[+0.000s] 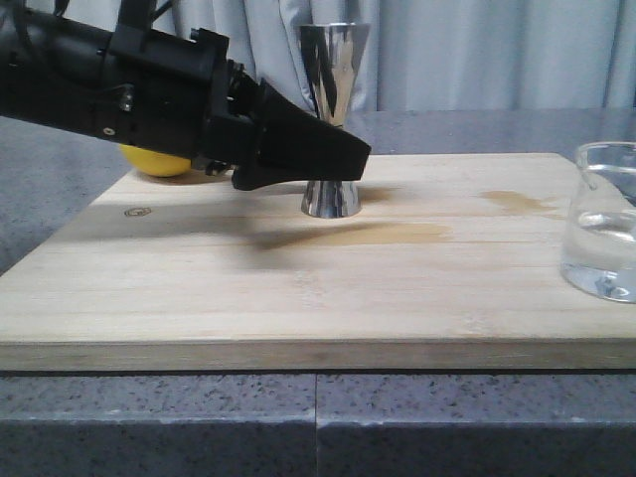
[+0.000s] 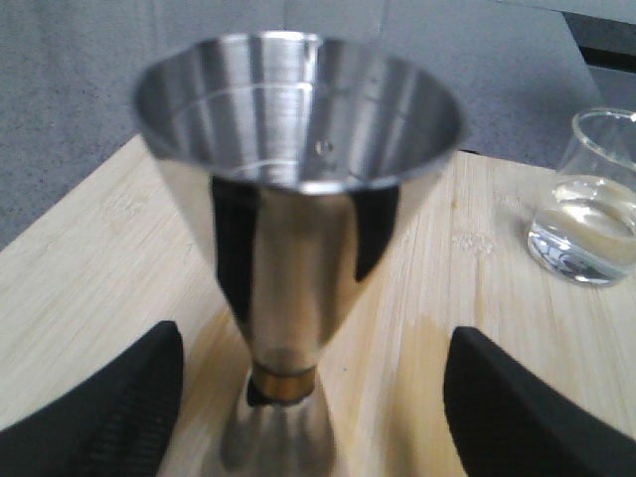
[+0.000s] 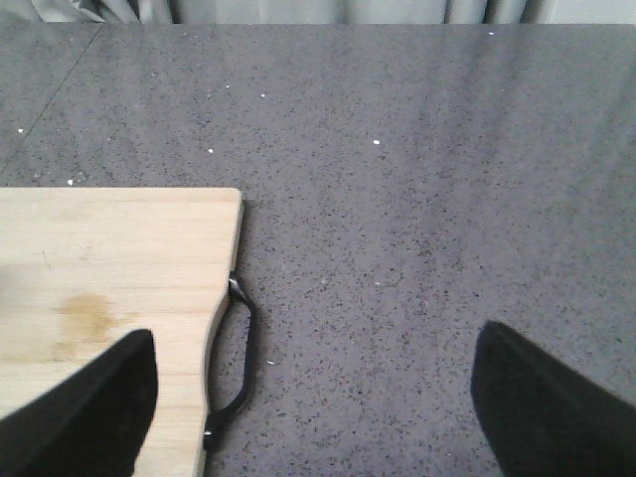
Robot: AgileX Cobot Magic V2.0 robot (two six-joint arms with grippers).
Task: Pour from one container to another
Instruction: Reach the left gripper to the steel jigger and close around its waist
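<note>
The steel hourglass jigger (image 1: 333, 70) stands upright at the back middle of the wooden board (image 1: 248, 298). In the left wrist view its wide mouth (image 2: 298, 119) looks empty, and its gold band (image 2: 283, 381) sits low between my fingers. My left gripper (image 1: 343, 159) is open, its black fingers (image 2: 119, 407) on either side of the jigger's waist with gaps on both sides. The clear glass beaker (image 1: 603, 224) stands at the board's right edge with clear liquid in it, seen also as the beaker (image 2: 591, 214) in the left wrist view. My right gripper (image 3: 313, 397) is open over the grey counter.
A yellow round object (image 1: 154, 161) lies behind my left arm at the board's back left. A damp stain (image 1: 397, 236) marks the board in front of the jigger. The board's black handle (image 3: 238, 348) sticks out over the speckled counter (image 3: 417, 199). Curtains hang behind.
</note>
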